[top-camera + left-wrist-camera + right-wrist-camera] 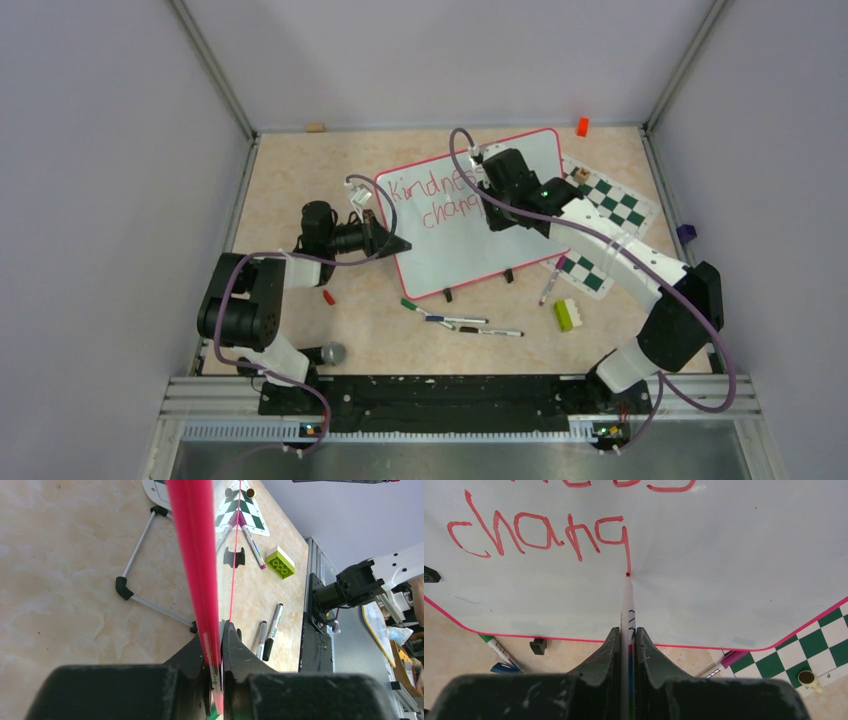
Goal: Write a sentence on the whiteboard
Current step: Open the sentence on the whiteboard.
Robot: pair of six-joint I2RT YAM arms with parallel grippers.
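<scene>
The whiteboard [470, 235] lies tilted on the table, white with a red-pink frame and two black clip feet at its near edge. The red sentence [440, 195] reads "Kindness" over "chang"; the right wrist view [539, 530] shows "chang" close up. My right gripper [627, 635] is shut on a white red-tipped marker [628, 605], its tip touching the board at the foot of the "g". In the top view this gripper [497, 190] is over the board's upper middle. My left gripper [403, 244] is shut on the board's left frame edge [195, 555].
A green-and-white chess mat [610, 215] lies under the board's right side. Loose markers [465, 322] and a green brick [566, 314] lie near the front. A purple marker [552, 282], a red cap [328, 296] and an orange block [582, 126] lie around.
</scene>
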